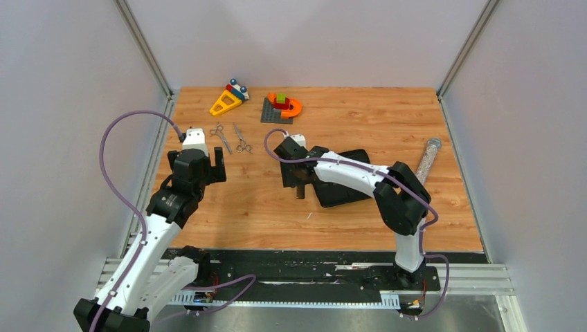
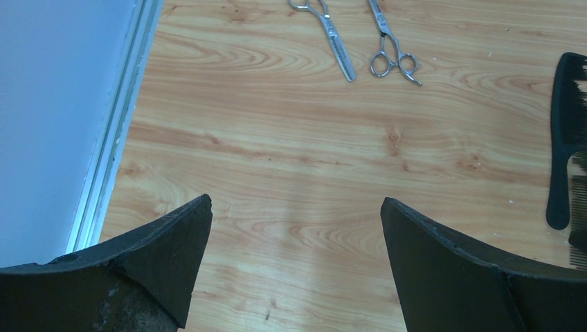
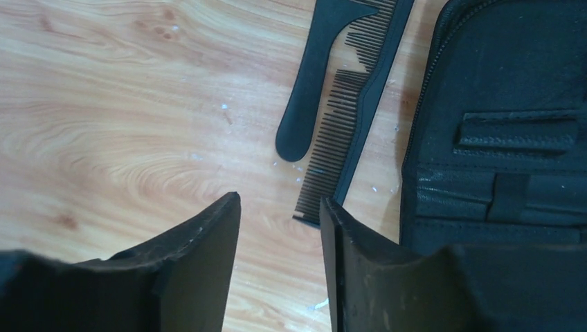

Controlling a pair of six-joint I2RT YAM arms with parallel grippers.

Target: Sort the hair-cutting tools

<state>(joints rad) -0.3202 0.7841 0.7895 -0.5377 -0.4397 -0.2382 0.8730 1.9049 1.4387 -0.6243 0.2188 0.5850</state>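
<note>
R gripper (image 3: 280,200): jaws part-way apart, bare wood and the comb's end showing in the gap, nothing held. Comb (image 3: 346,104) lies just ahead & slightly right of the tips, long axis running away from them alongside the black case (image 3: 498,138). L gripper (image 2: 296,200) spread wide & empty, scissors (image 2: 332,34) ahead of it, comb off to its right, so R arm's nearer; prob needs a small rightward shift to straddle it.

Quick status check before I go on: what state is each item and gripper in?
Toothed scissors: blades shut, lying flat.
Plain scissors: blades shut, lying flat.
Black comb: flat beside the case, not gripped.
Black case: unzipped, lying open.
Left gripper: wide open, empty.
Right gripper: jaws partly apart, empty, near the comb's end.
</note>
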